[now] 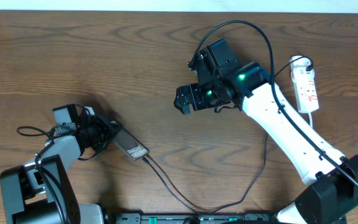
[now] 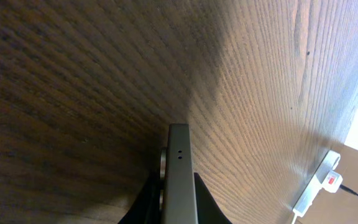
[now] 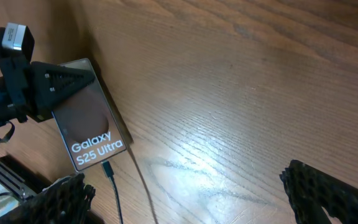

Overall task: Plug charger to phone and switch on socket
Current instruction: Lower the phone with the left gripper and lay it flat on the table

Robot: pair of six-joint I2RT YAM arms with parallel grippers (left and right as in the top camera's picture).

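The phone, dark with white "Galaxy S25 Ultra" text, lies near the table's lower left. My left gripper is shut on its far end, a black finger on each side. In the left wrist view the phone shows edge-on between the fingers of the left gripper. The charger's connector sits against the phone's bottom edge and looks inserted. Its thin black cable trails toward the front edge. My right gripper hovers open over mid-table, nothing between the fingers. The white socket lies at the far right.
The right arm's white link slants across the table's right side, next to the socket and its white cord. The socket also shows far off in the left wrist view. Black cable loops along the front edge, by the arm bases.
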